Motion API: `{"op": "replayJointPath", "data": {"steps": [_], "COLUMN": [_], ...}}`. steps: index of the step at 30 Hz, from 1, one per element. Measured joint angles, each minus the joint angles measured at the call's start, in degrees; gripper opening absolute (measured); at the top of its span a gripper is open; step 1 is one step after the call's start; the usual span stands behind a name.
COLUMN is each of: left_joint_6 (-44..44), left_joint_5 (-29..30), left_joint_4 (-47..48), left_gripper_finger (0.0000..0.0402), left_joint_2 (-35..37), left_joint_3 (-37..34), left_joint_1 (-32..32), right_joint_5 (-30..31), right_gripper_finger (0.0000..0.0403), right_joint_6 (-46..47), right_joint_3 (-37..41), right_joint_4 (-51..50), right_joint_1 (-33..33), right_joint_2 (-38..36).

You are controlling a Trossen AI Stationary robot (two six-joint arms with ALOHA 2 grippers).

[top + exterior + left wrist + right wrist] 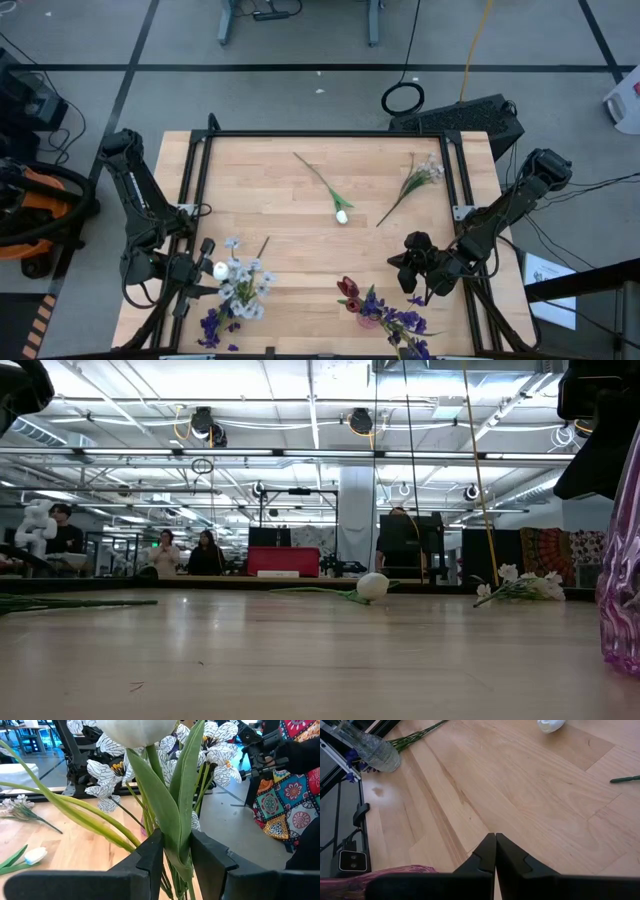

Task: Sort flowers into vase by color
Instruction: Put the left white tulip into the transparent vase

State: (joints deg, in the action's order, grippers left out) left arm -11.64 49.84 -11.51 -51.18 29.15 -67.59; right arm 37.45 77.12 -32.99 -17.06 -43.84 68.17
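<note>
My left gripper (pixel 205 268) is shut on a white tulip (pixel 220 268) beside a clear vase of white and pale-blue blossoms (pixel 245 285) at the near left. Purple sprigs (pixel 215 325) lie in front of that vase. A pink vase (pixel 368 312) at the near centre holds two dark red tulips (pixel 348 290) and purple sprigs (pixel 402 320). My right gripper (pixel 415 265) hovers shut just right of it, holding nothing. Another white tulip (pixel 342 215) and a white blossom cluster (pixel 425 175) lie flat on the table farther back. My left gripper pinches the white tulip's green stem and leaves (pixel 175 827) between its two fingers (pixel 156 855), a short way below the white head (pixel 135 730). The head stands up past the fingertips, against the vase's blossoms (pixel 112 770). The lower stem runs out of view behind the fingers.
The wooden table (pixel 300 240) has a black frame around its edges (pixel 320 133). A short dark stem (pixel 263 245) lies behind the clear vase. The middle of the board between the two arms is bare wood. People sit far off in the room behind (pixel 165 555).
</note>
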Motion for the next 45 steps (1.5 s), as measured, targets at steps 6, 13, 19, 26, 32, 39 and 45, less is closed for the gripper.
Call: {"op": "replayJointPath", "data": {"steps": [6,13,19,26,32,39,45], "left_joint_6": [-0.1,-0.1,-0.1,0.3,4.0,2.9,-3.5], "left_joint_5": [1.9,1.9,2.2,5.5,3.7,1.9,-1.0], "left_joint_4": [-0.7,-1.4,-2.4,-2.5,-0.2,5.4,16.2], "left_gripper_finger": [0.0101,0.0105,0.0165,0.0241,0.0254,0.0254,0.0254], "left_joint_2": [0.0,0.0,0.0,0.0,1.5,6.7,11.7], "left_joint_3": [0.0,0.0,0.0,0.0,0.0,0.0,0.1], "left_joint_1": [0.0,0.0,0.0,0.0,-1.0,-3.2,-4.3], "right_joint_5": [0.0,0.0,0.0,0.0,0.0,0.0,0.0], "right_gripper_finger": [0.0000,0.0000,0.0000,0.0000,0.0000,0.0000,0.0000], "right_joint_6": [0.0,0.0,0.0,0.0,0.0,0.0,0.0], "right_joint_3": [0.0,0.0,0.0,0.0,0.0,0.0,0.0], "right_joint_4": [0.0,0.0,0.0,0.0,0.0,0.0,-0.2], "right_joint_1": [0.0,0.0,0.0,0.0,0.0,0.0,0.0], "right_joint_2": [0.0,0.0,0.0,0.0,0.0,0.0,0.0]}}
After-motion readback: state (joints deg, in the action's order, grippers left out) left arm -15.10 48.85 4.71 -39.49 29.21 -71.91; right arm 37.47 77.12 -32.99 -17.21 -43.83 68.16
